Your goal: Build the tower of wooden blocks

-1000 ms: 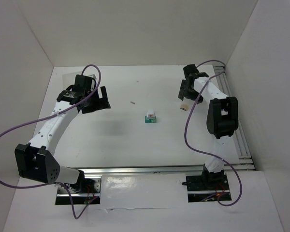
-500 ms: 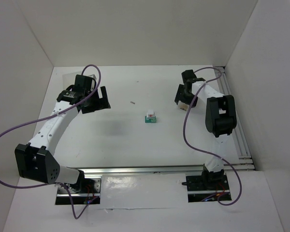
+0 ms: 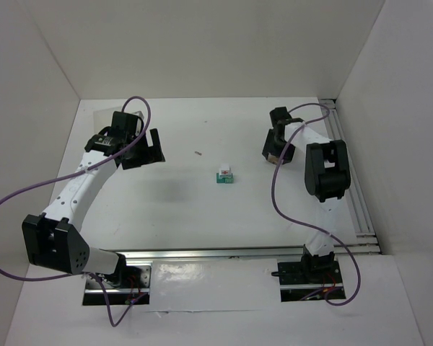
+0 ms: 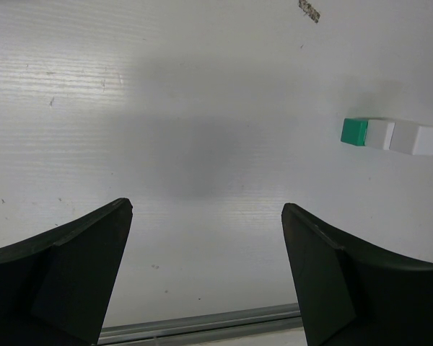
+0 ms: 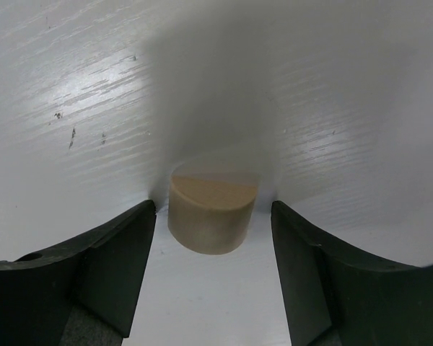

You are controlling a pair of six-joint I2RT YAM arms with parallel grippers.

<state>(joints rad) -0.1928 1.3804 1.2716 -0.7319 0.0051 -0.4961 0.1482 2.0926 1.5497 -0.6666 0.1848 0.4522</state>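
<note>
I view the white table point(image 3: 180, 209) from above. The left arm point(image 3: 76, 187) reaches toward the upper left of the frame. Its left gripper point(image 4: 206, 213) hangs over the table with jaws spread wide, holding nothing. The right arm point(image 3: 325, 173) folds toward the upper right. Its right gripper point(image 5: 213, 205) straddles the tan cylinder point(image 5: 212, 216), jaws partly narrowed, a thin gap on each side, not yet gripping. At centre frame the white cube point(image 3: 224, 171) sits atop the teal cube point(image 3: 224, 179), well apart from both grippers.
</note>
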